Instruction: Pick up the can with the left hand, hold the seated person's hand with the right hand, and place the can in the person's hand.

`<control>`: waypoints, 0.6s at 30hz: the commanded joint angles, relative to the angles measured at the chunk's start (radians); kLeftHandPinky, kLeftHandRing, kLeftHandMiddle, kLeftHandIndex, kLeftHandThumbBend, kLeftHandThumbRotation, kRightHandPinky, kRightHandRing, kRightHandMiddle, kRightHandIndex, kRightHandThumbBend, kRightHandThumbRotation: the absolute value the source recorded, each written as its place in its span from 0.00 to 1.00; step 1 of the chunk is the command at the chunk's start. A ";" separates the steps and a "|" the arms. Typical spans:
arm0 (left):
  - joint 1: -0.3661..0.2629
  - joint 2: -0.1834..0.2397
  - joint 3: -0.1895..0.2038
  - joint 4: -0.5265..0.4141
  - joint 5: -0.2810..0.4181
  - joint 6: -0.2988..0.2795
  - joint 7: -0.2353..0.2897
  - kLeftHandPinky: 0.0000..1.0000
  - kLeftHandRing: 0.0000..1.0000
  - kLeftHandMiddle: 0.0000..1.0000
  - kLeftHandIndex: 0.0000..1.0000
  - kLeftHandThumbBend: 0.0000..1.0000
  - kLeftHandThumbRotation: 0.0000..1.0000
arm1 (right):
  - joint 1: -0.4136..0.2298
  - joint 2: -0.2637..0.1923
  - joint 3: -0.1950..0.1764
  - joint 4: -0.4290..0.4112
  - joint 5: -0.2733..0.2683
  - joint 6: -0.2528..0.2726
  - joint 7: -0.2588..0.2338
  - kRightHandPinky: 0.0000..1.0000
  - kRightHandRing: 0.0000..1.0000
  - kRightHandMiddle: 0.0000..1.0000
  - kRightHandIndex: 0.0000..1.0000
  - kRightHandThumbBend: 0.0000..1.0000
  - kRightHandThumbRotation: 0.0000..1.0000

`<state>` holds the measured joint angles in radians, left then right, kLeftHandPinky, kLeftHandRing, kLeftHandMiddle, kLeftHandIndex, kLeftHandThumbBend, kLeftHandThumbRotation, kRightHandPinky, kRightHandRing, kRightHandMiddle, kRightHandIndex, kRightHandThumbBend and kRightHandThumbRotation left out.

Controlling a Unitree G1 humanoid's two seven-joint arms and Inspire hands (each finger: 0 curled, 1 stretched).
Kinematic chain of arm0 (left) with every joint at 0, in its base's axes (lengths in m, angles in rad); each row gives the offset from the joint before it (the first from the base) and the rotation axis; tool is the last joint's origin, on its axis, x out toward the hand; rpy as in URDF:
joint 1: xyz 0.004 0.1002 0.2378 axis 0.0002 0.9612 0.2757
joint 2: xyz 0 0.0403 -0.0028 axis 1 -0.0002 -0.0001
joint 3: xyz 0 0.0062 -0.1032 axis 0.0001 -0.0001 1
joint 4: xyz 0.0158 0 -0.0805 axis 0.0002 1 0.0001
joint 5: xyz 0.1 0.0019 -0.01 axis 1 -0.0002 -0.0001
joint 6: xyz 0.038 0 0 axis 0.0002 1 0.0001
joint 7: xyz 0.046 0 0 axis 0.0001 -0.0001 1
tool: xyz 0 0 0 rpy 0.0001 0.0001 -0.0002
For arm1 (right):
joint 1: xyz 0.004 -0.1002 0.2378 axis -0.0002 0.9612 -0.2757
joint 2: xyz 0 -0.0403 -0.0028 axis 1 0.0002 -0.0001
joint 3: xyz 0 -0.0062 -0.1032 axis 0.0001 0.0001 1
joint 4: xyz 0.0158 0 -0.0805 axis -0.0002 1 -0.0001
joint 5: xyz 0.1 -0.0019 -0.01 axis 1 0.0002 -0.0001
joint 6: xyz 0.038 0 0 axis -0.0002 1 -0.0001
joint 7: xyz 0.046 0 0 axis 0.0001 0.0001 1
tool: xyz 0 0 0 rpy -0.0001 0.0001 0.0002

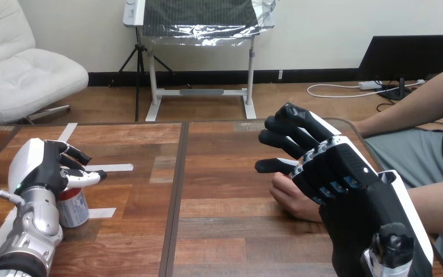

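The can (74, 210) stands on the worktop (219, 173) at the robot's left side. The left hand (40, 167) sits right over the top of it. Nobody could tell from here if the left hand has a good hold of the can or is only resting on it.

The right hand (329, 167) is open, with its fingers spread out. It hangs over the person's hand (288, 199), which lies low on the worktop under it. It does not look like the right hand holds the person's hand yet.

A few things could go wrong. If the left hand takes the can only near the top, the can could tip over or slip out when it goes up. The can is well apart from the person's hand, so it has a long way to go and could fall on the way. The right hand covers the person's hand, so the can may have no free place to land. The right hand could also push down too hard on the person's hand.
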<state>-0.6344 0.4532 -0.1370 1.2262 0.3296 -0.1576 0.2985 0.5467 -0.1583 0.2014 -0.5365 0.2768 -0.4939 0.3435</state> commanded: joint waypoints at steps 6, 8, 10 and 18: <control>-0.064 0.020 0.008 -0.037 0.006 -0.023 0.025 0.41 0.45 0.49 0.47 0.72 0.00 | -0.030 0.014 0.000 -0.021 0.006 -0.012 -0.011 0.73 0.85 0.86 0.86 1.00 0.89; -0.064 0.020 0.008 -0.035 0.005 -0.022 0.025 0.41 0.45 0.49 0.47 0.72 0.00 | -0.030 0.014 0.000 -0.021 0.007 -0.011 -0.012 0.73 0.85 0.86 0.86 1.00 0.89; -0.065 0.020 0.008 -0.035 0.005 -0.022 0.025 0.41 0.45 0.49 0.47 0.72 0.00 | -0.031 0.014 0.000 -0.021 0.009 -0.011 -0.012 0.74 0.85 0.86 0.86 1.00 0.89; -0.064 0.020 0.009 -0.038 0.005 -0.023 0.027 0.42 0.46 0.50 0.48 0.71 0.00 | -0.032 0.014 0.003 -0.023 0.011 -0.007 -0.017 0.74 0.85 0.86 0.86 1.00 0.88</control>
<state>-0.6344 0.4534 -0.1370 1.2256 0.3295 -0.1576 0.3059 0.5469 -0.1583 0.2013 -0.5365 0.2766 -0.4939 0.3332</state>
